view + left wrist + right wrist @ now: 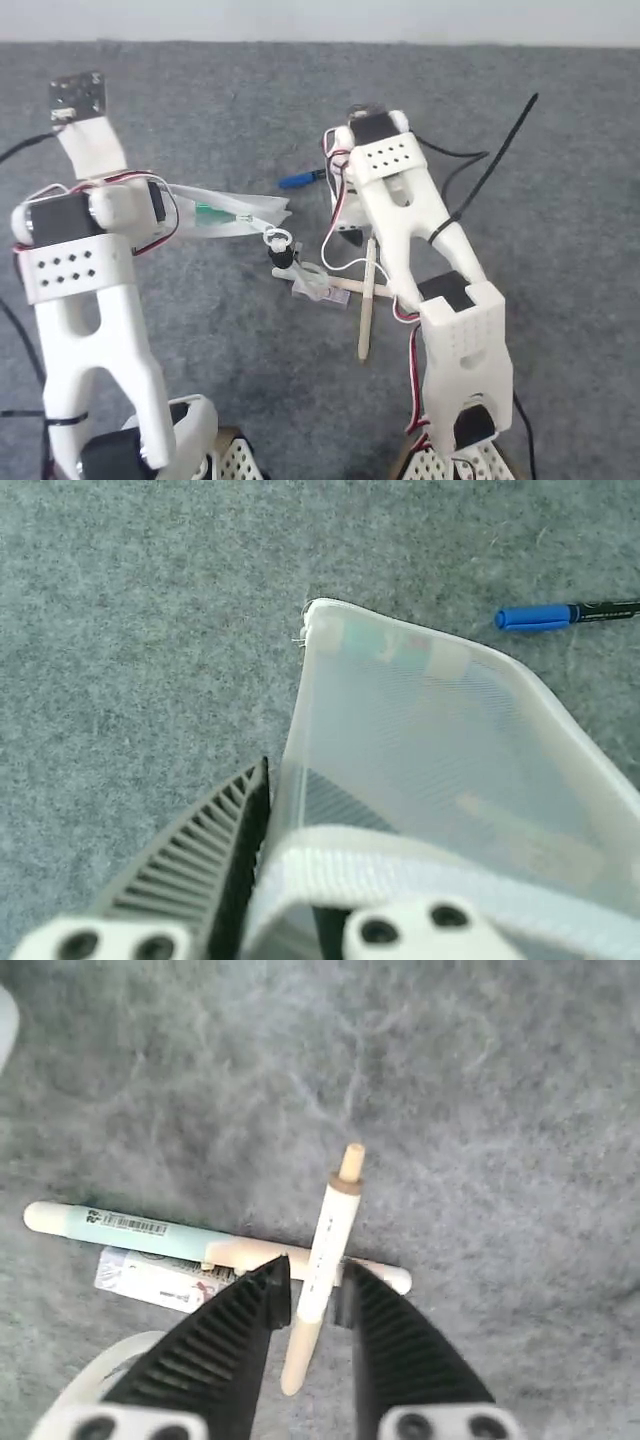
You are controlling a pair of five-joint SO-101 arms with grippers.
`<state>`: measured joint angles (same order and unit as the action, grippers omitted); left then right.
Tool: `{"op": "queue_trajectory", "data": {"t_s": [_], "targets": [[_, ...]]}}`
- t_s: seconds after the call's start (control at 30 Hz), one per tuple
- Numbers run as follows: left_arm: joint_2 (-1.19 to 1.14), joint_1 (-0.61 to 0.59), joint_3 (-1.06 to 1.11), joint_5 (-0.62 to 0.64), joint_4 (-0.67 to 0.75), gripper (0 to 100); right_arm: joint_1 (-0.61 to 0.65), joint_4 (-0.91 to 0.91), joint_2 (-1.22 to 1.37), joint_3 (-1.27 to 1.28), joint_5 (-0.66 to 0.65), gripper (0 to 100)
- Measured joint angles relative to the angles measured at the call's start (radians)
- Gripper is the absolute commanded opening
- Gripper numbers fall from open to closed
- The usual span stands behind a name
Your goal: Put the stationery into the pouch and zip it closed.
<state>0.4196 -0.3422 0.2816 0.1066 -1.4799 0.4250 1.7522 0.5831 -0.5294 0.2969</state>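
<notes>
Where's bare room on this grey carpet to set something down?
Free: the grey carpet outside the right arm, and the far strip beyond the blue marker. Crowded: the middle, between the white mesh pouch and the cream pen, where loose stationery lies.

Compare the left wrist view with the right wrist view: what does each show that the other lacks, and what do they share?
Left wrist view, not the right: the left gripper shut on the mesh pouch, a blue pen beyond it. Right wrist view, not the left: the right gripper part open over a cream pen crossing a mint-green pen, a white block beside. Both: grey carpet, black ribbed fingers.
</notes>
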Motion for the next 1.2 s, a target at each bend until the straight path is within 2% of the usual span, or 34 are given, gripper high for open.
{"op": "queue_trajectory", "data": {"t_s": [0.2,0.83,1.0,1.2], "targets": [[0.000,0.000,0.000,0.000,0.000,1,0.017,0.000,0.000,0.029,0.040,11.4],[0.000,0.000,0.000,0.000,0.000,1,0.018,-0.107,-0.002,0.180,0.040,11.1],[0.000,0.000,0.000,0.003,0.000,1,0.020,-0.124,0.015,0.181,0.040,0.2],[0.000,0.000,0.000,0.003,0.000,1,0.018,-0.124,0.014,0.181,0.040,0.6]]}}
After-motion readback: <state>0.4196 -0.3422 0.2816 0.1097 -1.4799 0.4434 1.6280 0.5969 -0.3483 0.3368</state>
